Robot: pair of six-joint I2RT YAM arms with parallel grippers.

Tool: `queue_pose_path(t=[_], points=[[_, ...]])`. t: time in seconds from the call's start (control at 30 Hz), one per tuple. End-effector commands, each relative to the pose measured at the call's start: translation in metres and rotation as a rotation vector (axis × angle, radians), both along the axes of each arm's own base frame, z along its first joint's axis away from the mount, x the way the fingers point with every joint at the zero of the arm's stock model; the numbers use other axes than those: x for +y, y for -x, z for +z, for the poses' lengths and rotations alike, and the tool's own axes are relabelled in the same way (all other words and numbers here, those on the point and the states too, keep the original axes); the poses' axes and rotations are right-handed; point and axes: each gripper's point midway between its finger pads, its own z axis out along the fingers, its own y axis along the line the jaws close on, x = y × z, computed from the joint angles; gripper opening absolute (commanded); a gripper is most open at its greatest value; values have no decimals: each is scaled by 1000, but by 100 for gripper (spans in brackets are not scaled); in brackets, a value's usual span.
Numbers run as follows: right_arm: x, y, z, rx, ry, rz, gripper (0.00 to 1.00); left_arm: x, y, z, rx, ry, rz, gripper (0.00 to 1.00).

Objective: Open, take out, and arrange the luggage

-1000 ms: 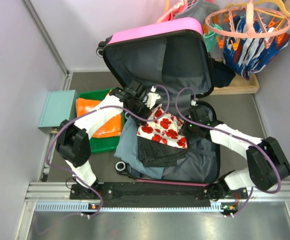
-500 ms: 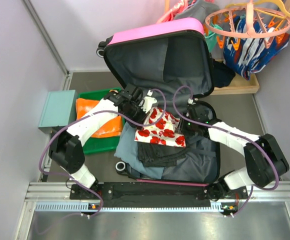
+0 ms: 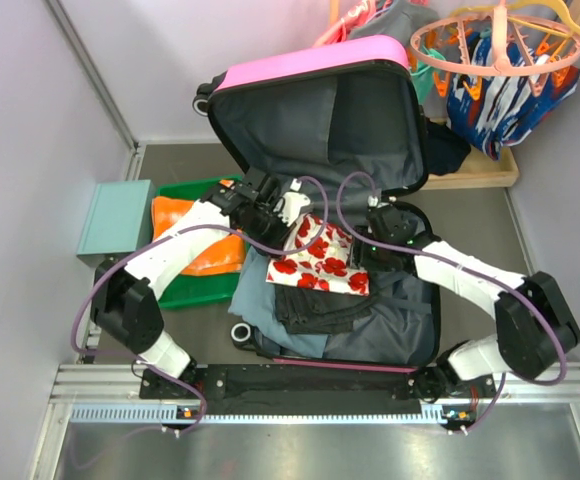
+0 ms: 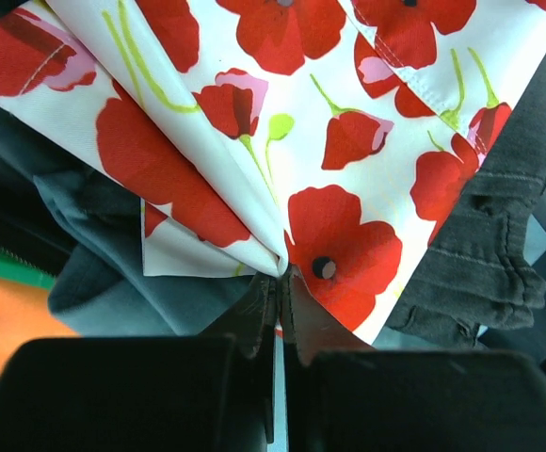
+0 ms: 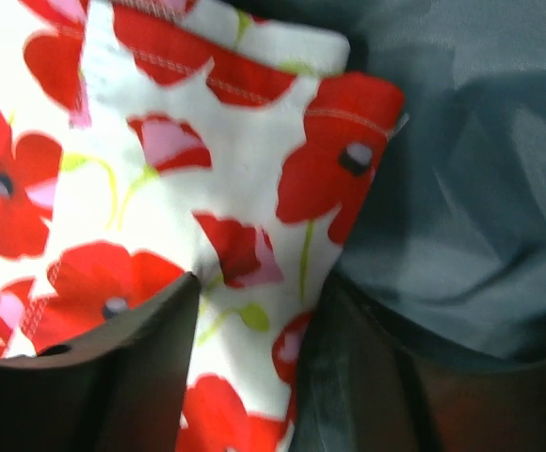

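1. Hot-pink hard shell, black rim and dark grey fabric lining mark the luggage [image 3: 320, 120]. It lies open on the floor in the middle of the top view, just beyond the arm bases.
2. Its lid stands tilted up at the far side, lining facing the camera. The pink outer shell shows only along the top edge.
3. Its lower half lies flat toward the arms, with a black wheel [image 3: 241, 333] at the near left corner.
4. The lower half holds folded clothes: a grey garment [image 3: 258, 295] on the left and a dark garment [image 3: 315, 310] beside it.
5. A white poppy-print cloth [image 3: 320, 258] lies over those clothes, stretched between the two grippers.
6. The left gripper [image 3: 290, 212] is at the cloth's far left corner. In the left wrist view its tips [image 4: 278, 282] are pinched tight on a gathered fold of the cloth [image 4: 348, 132].
7. The right gripper [image 3: 363, 245] is at the cloth's right edge. In the right wrist view [image 5: 254, 311] its jaws stand about half open with a fold of the cloth [image 5: 245, 198] loose between them.
8. A green tray [image 3: 195, 290] with an orange cloth [image 3: 185, 235] in it sits just left of the luggage. A pale-teal box [image 3: 115, 218] stands just beyond the tray's left side.
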Motion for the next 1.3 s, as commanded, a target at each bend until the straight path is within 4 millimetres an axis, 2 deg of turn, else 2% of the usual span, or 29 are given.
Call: queue_pose_path(t=[0.0, 0.07, 0.1, 0.13, 0.2, 0.27, 0.37, 0.43, 0.47, 0.53, 0.7, 0.83, 0.87, 0.93, 1.17, 1.27], points=[[-5, 9, 34, -82, 67, -1, 58, 12, 12, 10, -13, 4, 0, 0], [-3, 13, 56, -182, 73, 50, 59, 14, 14, 6, -7, 1, 2, 0], [12, 20, 64, -239, 54, 126, 59, 14, 15, 6, -7, 1, 2, 0], [17, 25, 84, -334, 47, 215, 59, 16, 14, 4, -9, -5, 4, 0], [33, 36, 96, -431, 26, 354, 59, 19, 12, 3, -24, -14, 10, 0], [49, 57, 106, -518, 33, 572, 60, 22, 10, 3, -27, -18, 20, 0], [57, 75, 100, -566, 65, 796, 58, 24, 9, 6, -33, -11, 23, 0], [61, 78, 97, -615, 67, 871, 57, 24, 10, 6, -32, -8, 25, 0], [69, 88, 94, -626, 23, 942, 57, 25, 10, 8, -35, -6, 25, 0], [68, 91, 85, -654, 67, 1008, 57, 26, 12, 7, -32, -6, 22, 0], [60, 88, 54, -647, 211, 1058, 58, 28, 13, 4, -33, -4, 18, 0], [46, 74, 32, -581, 378, 1023, 58, 28, 15, 0, -10, -2, 18, 0], [42, 65, 35, -581, 419, 981, 57, 27, 15, 0, -10, 0, 17, 0], [40, 60, 32, -565, 455, 972, 57, 27, 14, 2, -15, 4, 18, 0], [35, 39, 44, -600, 541, 890, 51, 26, 13, 3, -19, 8, 16, 0], [41, 34, 43, -593, 549, 894, 40, 25, 12, 5, -24, 13, 17, 0]])
